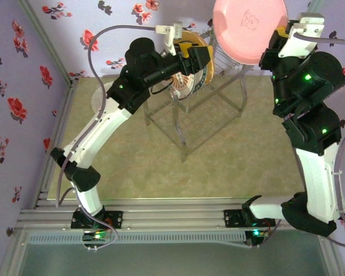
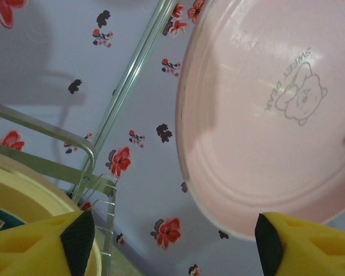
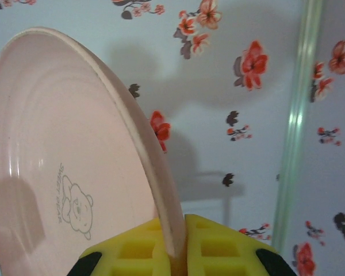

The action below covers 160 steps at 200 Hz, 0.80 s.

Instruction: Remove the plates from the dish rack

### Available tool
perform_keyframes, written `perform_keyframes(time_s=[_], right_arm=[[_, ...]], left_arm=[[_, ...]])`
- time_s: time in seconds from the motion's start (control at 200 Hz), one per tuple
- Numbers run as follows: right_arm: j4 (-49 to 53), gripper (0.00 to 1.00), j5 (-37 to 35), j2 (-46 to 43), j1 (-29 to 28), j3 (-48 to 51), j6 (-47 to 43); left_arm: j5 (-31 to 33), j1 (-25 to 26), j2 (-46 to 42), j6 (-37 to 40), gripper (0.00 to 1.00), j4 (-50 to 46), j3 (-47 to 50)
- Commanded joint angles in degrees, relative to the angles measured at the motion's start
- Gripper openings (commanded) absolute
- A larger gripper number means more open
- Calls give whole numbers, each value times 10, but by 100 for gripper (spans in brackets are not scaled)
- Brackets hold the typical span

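**A:** What has the right gripper (image 3: 172, 253) got?

**B:** The pink plate (image 3: 63, 161), pinched by its rim. The two yellow, waffle-moulded pads (image 3: 224, 253) press one on each face, with the thin edge squeezed between them.

**A:** How does it sit against the fingers?

**B:** It rises straight out of them and leans off to their left. It is round, smooth and glossy, with shallow concentric rings and a faint bear outline with lettering on the face.

**A:** And the left gripper (image 2: 172, 241)?

**B:** Spread wide, with nothing between its black-tipped yellow fingers. The pink plate hangs above and ahead of its right finger, close to it.

**A:** Anything near the other finger?

**B:** The yellow plate (image 2: 29, 195), its curved matte rim just behind the left finger. Whether they touch I cannot tell.

**A:** Where is the rack (image 2: 52, 132)?

**B:** Just above that same finger, with silvery rounded bars and thin wire rungs. The yellow plate stands in it. Beyond both hands is a flat lilac wall (image 3: 247, 132) printed with red and black flowers.
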<state>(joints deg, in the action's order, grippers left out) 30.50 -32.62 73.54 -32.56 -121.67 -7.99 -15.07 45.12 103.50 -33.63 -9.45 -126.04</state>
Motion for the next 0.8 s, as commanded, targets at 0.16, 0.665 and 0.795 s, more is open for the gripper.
perform_keyframes(time_s=[0.16,0.665,0.795], right_arm=[[4,0,74,6,2,-5,87],[24,0,157,19,38,1,171],[28,0,178,23,51,1,186]], left_arm=[[-1,1,13,5,65,-7,-35],[-9,-17,16,-52,0,-7,-37],[-21,-25,14,-71,0,-8,-37]])
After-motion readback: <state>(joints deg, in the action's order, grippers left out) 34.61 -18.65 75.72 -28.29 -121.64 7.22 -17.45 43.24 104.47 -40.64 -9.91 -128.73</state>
